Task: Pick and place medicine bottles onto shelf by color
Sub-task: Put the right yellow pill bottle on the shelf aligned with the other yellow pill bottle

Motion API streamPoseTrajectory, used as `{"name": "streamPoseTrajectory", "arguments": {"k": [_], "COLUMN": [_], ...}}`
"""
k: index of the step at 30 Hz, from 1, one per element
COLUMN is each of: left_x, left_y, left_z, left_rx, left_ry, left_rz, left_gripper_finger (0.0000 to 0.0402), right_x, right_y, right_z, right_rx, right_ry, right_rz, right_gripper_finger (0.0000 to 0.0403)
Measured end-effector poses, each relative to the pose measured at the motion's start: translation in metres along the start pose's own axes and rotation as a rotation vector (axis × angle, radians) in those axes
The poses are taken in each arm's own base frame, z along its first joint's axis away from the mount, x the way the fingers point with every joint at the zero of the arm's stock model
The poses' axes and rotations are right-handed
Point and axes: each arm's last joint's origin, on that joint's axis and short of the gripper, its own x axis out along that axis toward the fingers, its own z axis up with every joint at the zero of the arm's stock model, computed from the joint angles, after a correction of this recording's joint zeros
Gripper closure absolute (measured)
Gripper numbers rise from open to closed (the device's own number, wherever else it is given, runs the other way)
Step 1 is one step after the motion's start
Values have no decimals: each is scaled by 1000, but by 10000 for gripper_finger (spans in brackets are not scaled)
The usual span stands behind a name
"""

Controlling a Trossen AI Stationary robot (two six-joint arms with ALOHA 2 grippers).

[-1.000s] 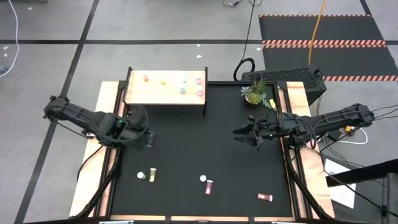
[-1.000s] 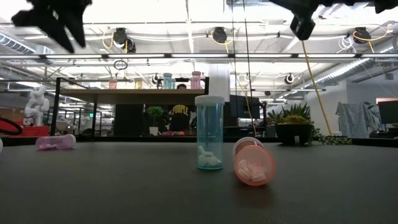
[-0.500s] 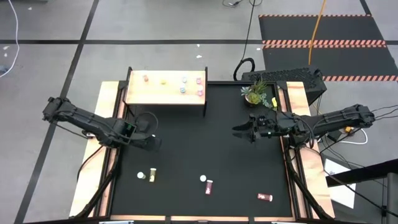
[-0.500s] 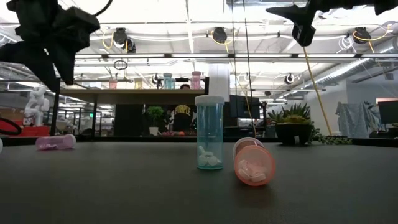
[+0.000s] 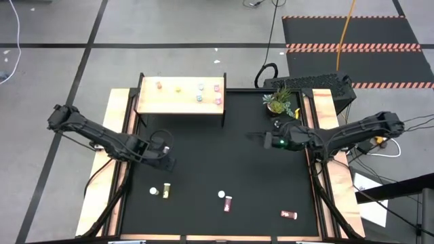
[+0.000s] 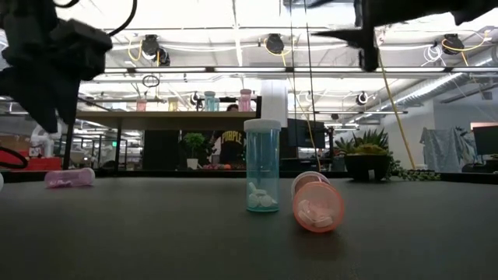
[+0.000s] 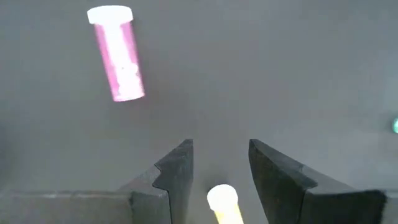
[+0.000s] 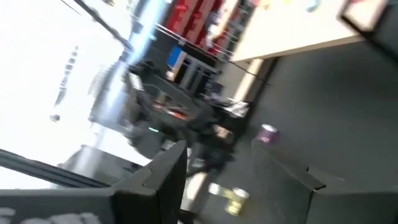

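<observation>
The left claw (image 7: 219, 171) is held spread and empty above the table (image 5: 224, 163). A yellow bottle (image 7: 222, 204) lies directly below its jaws, a pink bottle (image 7: 118, 51) farther ahead. Approach is judged underway; descent and closure are required next. The right claw (image 5: 263, 138) hangs spread, empty, well apart.

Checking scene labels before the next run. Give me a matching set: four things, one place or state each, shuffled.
Things:
1. teal bottle
2. salmon bottle
3. shelf
4. plant

Place or state:
A. top right of the table in the high view
B. lying on its side
C. standing upright on the table
D. top left in the high view, bottles on top

Pairs: 1-C, 2-B, 3-D, 4-A
</observation>
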Motion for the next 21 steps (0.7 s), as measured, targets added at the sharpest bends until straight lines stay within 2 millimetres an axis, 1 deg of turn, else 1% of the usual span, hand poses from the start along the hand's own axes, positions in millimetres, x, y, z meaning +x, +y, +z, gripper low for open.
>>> {"name": "streamPoseTrajectory", "arguments": {"k": [2,5,9,12,14,17,21], "left_x": [5,11,19,15,10,0,-15], "left_y": [4,10,8,0,-9,-21,-45], "left_z": [0,-3,-14,-22,-26,-30,-34], "left_rx": [-22,-90,-195,-295,-329,-337,-327], "left_ry": [-24,-35,13,84,105,121,165], "left_rz": [19,41,-42,-94,-117,-141,-187], "left_gripper_finger": [247,247,247,247,247,247,248], "right_x": [5,7,2,-5,-10,-16,-25], "right_y": [4,11,18,24,27,31,35], "right_z": [-3,-12,-31,-43,-50,-59,-69], "right_rx": [23,14,-11,-29,-56,-102,-164], "right_ry": [-5,42,133,189,218,253,298], "right_rz": [54,155,208,237,257,284,321], "right_gripper_finger": [227,227,227,227,227,227,227]}}
